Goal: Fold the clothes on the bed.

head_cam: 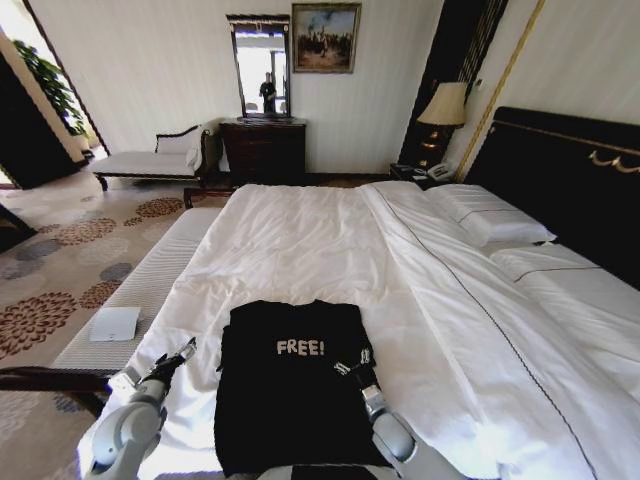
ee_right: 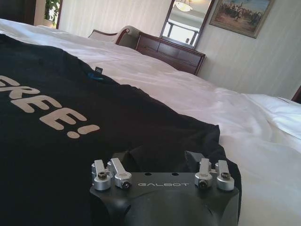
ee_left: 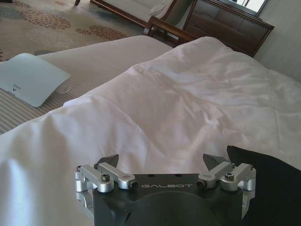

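T-shirt [head_cam: 288,385]: flat on bed [head_cam: 330,230], FREE! up
left gripper [head_cam: 184,352]: apart, over duvet beside shirt
right gripper [head_cam: 352,362]: apart, on shirt's right edge

One black T-shirt [head_cam: 290,385] on one bed [head_cam: 300,240]. Two pillows [head_cam: 490,215] up by the headboard. Two grippers near the T-shirt: the left gripper [head_cam: 180,355] just off its edge, the right gripper [head_cam: 352,362] over it. Beyond the bed: one lamp [head_cam: 445,105], one mirror [head_cam: 261,66], one painting [head_cam: 325,37].
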Available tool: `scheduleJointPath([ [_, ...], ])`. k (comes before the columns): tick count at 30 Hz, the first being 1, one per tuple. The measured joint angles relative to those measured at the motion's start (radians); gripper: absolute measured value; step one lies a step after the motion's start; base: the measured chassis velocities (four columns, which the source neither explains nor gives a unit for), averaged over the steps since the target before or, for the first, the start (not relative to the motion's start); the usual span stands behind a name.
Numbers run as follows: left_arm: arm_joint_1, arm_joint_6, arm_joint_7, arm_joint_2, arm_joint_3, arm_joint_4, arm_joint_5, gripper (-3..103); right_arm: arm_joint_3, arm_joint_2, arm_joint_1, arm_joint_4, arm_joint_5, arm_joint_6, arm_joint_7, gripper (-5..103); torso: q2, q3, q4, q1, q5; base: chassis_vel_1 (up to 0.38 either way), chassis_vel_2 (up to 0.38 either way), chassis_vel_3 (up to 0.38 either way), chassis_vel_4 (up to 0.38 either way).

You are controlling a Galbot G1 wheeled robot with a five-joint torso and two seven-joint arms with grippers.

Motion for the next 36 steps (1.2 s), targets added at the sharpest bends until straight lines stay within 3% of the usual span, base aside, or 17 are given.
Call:
scheduleJointPath([
  [1, -0.002, 0.0, 0.0, -0.001, 0.001, 0.001, 0.0, 100, 0.001, 0.0, 0.002, -0.002, 0.002, -0.001, 0.0, 63, 0.0, 0.0, 0.0, 0.0, 0.0001, 0.0, 0.0, 0.0, 0.0],
  [3, -0.003, 0.0, -0.001, -0.001, 0.002, 0.002, 0.001, 100, 0.002, 0.0, 0.003, -0.003, 0.005, -0.001, 0.0, 63, 0.0, 0.0, 0.0, 0.0, 0.0001, 0.0, 0.0, 0.0, 0.0],
  [7, -0.009, -0.002, -0.005, 0.001, 0.003, 0.008, 0.001, 100, 0.007, 0.007, 0.005, -0.004, 0.019, -0.003, 0.008, 41, 0.0, 0.0, 0.0, 0.0, 0.0001, 0.0, 0.0, 0.0, 0.0],
  [12, -0.012, -0.006, -0.008, 0.002, 0.003, 0.014, 0.001, 100, 0.015, 0.009, 0.005, 0.005, 0.026, 0.001, 0.011, 31, 0.0, 0.0, 0.0, 0.0, 0.0001, 0.0, 0.0, 0.0, 0.0],
  [18, -0.01, -0.01, -0.012, 0.003, 0.002, 0.015, -0.004, 100, 0.053, -0.01, -0.012, 0.071, 0.07, 0.0, -0.005, 4, 0.0, 0.0, 0.0, 0.0, 0.0002, 0.0, 0.0, 0.0, 0.0],
  [22, -0.01, -0.011, -0.013, 0.005, -0.002, 0.013, -0.009, 100, 0.086, -0.034, -0.017, 0.143, 0.169, -0.05, -0.003, 0, 0.0, 0.0, 0.0, 0.0, 0.0001, 0.0, 0.0, 0.0, 0.0],
  [26, -0.008, -0.013, -0.013, 0.005, -0.003, 0.012, -0.012, 100, 0.13, -0.067, -0.008, 0.175, 0.206, -0.068, -0.009, 0, 0.0, 0.0, 0.0, 0.0, 0.0, 0.0, 0.0, 0.0, 0.0],
  [35, 0.002, -0.02, -0.013, 0.0, 0.0, 0.012, -0.009, 100, 0.109, -0.061, -0.042, 0.181, 0.156, -0.03, -0.031, 0, 0.0, 0.0, 0.0, 0.0, -0.0001, 0.0, 0.0, 0.0, 0.0],
  [36, 0.004, -0.02, -0.013, 0.0, 0.0, 0.012, -0.009, 100, 0.094, -0.048, -0.045, 0.164, 0.134, -0.016, -0.033, 5, 0.0, 0.0, -0.0001, 0.0, 0.0001, 0.0, 0.0, 0.0, 0.0],
])
